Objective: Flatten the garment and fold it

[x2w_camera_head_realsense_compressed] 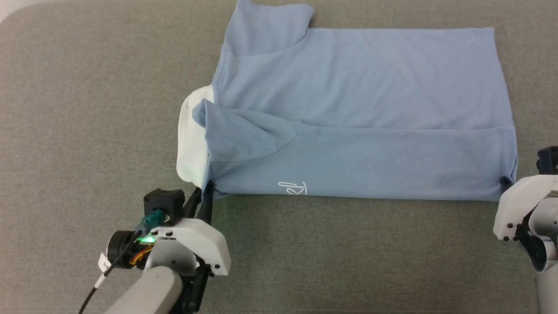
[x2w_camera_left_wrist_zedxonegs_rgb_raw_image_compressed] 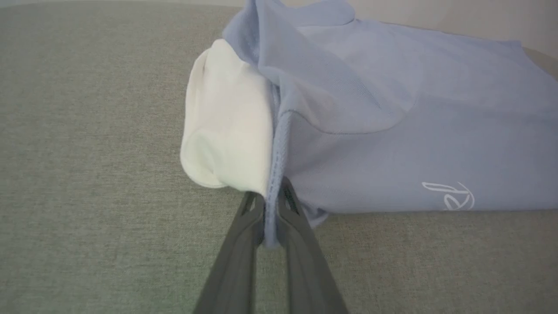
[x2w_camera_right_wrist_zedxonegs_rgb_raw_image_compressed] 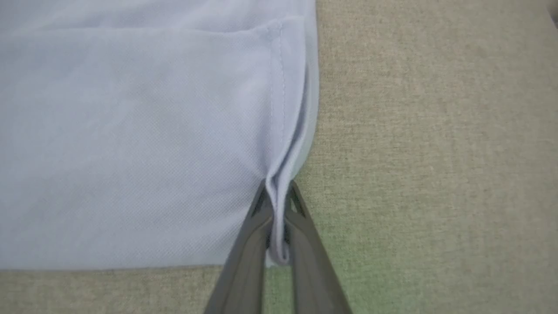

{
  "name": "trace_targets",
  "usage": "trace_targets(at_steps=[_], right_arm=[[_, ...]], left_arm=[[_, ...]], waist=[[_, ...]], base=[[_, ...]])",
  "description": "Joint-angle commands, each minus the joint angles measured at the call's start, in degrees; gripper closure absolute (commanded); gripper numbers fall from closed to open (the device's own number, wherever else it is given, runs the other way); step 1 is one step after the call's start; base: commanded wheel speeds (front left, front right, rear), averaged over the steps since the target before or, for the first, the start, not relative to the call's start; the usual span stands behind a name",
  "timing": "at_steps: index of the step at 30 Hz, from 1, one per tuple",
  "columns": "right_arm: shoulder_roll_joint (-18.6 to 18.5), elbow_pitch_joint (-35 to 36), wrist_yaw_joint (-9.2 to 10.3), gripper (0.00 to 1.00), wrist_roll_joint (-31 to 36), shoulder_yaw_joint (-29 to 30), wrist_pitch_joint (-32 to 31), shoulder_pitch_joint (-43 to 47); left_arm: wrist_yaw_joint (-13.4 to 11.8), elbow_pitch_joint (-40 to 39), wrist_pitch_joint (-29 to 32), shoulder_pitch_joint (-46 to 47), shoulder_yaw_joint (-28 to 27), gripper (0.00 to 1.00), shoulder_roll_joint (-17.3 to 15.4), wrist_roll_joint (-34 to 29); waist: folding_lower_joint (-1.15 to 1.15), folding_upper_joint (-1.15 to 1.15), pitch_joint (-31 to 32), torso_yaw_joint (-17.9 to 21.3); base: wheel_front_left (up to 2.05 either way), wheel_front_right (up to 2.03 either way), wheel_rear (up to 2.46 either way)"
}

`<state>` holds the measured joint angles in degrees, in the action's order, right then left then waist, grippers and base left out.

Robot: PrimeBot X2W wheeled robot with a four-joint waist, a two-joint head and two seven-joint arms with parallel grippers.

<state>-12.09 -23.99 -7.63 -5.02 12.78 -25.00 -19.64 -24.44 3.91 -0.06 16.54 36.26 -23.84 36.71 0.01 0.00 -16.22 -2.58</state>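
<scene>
The garment (x2w_camera_head_realsense_compressed: 357, 113), a light blue polo shirt, lies sideways on the grey surface with its near long edge folded over; the white script logo (x2w_camera_head_realsense_compressed: 293, 188) shows upside down at that fold. Its white collar (x2w_camera_head_realsense_compressed: 192, 135) points left. My left gripper (x2w_camera_head_realsense_compressed: 205, 192) is shut on the garment's near corner beside the collar (x2w_camera_left_wrist_zedxonegs_rgb_raw_image_compressed: 226, 122), blue fabric pinched between the fingers (x2w_camera_left_wrist_zedxonegs_rgb_raw_image_compressed: 244, 235). My right gripper (x2w_camera_head_realsense_compressed: 505, 183) is shut on the near hem corner at the right, a fold of fabric (x2w_camera_right_wrist_zedxonegs_rgb_raw_image_compressed: 279, 205) squeezed between its fingers (x2w_camera_right_wrist_zedxonegs_rgb_raw_image_compressed: 250, 244). The far sleeve (x2w_camera_head_realsense_compressed: 270, 26) sticks out at the top.
Grey fabric surface (x2w_camera_head_realsense_compressed: 87, 109) spreads all around the shirt, with wide room to the left and along the near edge. A pale corner of floor or wall (x2w_camera_head_realsense_compressed: 8, 8) shows at the far left.
</scene>
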Motion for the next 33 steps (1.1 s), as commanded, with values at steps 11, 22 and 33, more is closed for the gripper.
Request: trace_targets(at_steps=[11,22,33], right_arm=[[-0.04,5.49,0.14,1.00,-5.24,1.47,-0.25,7.59],[2.32,13.11,0.14,1.00,-8.99,3.92,-6.70,20.40],[1.64,9.98,0.14,0.00,-6.52,3.40,1.58,18.49]], left_arm=[[-0.16,-0.46,2.98,-6.42,-0.31,1.00,-3.97,3.09],[0.90,-0.61,6.10,-14.06,1.83,1.00,-4.64,6.98],[2.69,6.60,-1.07,-12.32,0.89,0.00,-2.10,6.14]], waist=[[-0.01,0.00,8.96,1.68],[-0.01,0.00,10.84,1.85],[-0.01,0.00,11.61,2.49]], base=[[0.00,0.00,0.00],[0.00,0.00,0.00],[0.00,0.00,0.00]])
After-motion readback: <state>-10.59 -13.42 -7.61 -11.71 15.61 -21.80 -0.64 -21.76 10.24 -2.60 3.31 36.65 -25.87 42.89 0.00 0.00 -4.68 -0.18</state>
